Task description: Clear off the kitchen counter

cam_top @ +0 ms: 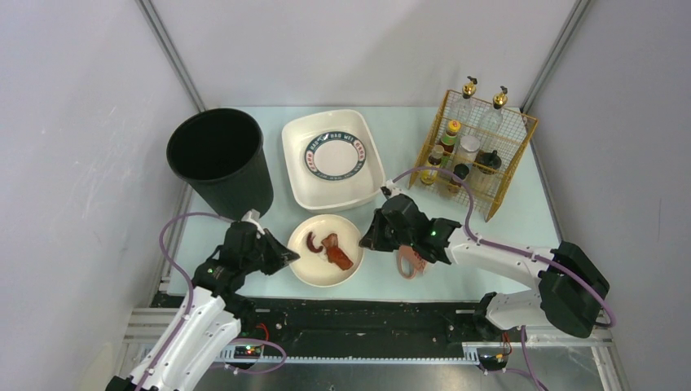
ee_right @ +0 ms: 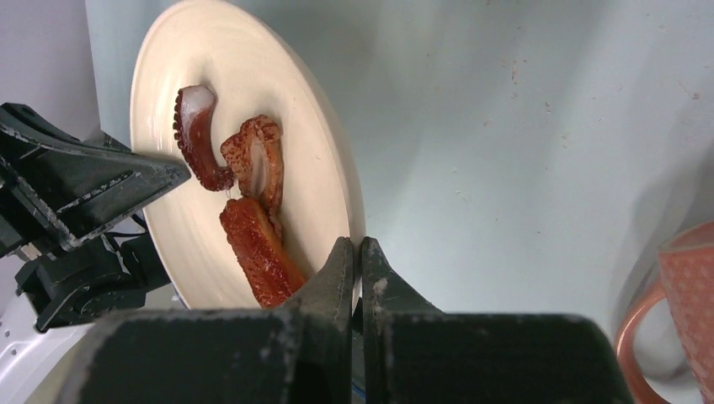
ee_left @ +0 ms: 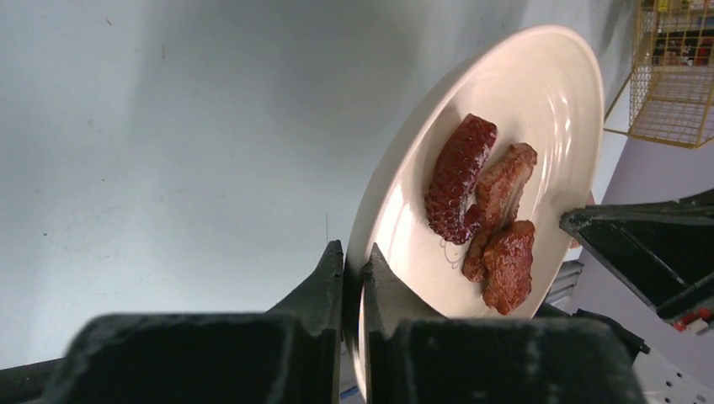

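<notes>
- Left end effector [ee_left: 354, 252] is clamped on the left rim of a cream plate [ee_left: 522, 93]. Right end effector [ee_right: 354, 246] is clamped on the opposite rim.
- The plate holds brown food pieces [cam_top: 330, 250] and is held up above the front of the mint tabletop [cam_top: 407, 130].
- Best handling: raise both sides together and level, tipping only over the black bin [cam_top: 220, 155].
- A pink mug [cam_top: 410, 265] stands just beside the right arm; steer clear of it.
</notes>
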Robot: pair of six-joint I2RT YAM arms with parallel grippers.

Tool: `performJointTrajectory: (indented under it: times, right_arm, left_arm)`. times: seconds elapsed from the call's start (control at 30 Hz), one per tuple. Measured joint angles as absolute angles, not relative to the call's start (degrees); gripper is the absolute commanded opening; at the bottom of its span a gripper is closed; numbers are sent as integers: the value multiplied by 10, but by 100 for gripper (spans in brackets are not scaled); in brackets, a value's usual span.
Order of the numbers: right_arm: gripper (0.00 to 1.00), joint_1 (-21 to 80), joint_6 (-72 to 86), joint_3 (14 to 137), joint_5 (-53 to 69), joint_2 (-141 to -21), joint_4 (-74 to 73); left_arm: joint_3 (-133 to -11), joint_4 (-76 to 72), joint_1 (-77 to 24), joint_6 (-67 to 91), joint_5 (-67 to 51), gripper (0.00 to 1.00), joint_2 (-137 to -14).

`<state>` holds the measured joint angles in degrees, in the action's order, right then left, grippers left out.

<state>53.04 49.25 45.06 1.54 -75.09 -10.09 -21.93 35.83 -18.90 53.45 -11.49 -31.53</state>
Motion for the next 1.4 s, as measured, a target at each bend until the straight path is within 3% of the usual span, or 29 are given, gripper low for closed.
performJointTrajectory:
  times: [0.53, 0.6, 0.77, 0.93, 1.4]
  right_arm:
    - [2, 520, 477, 451, 15, -735, -108]
    - [8, 517, 476, 451, 16, -718, -115]
    - [33, 497, 473, 451, 32, -666, -122]
    - [49, 469, 465, 451, 46, -602, -133]
    - [55, 418, 453, 455, 31, -438, -194]
  left_arm:
    - [-221, 352, -190, 530, -143, 0, -262]
    - [-228, 351, -190, 530, -149, 0, -262]
    - [-269, 343, -190, 534, -166, 0, -282]
    - [-314, 327, -191, 539, -184, 0, -304]
    - [-489, 316, -201, 524, -242, 0, -432]
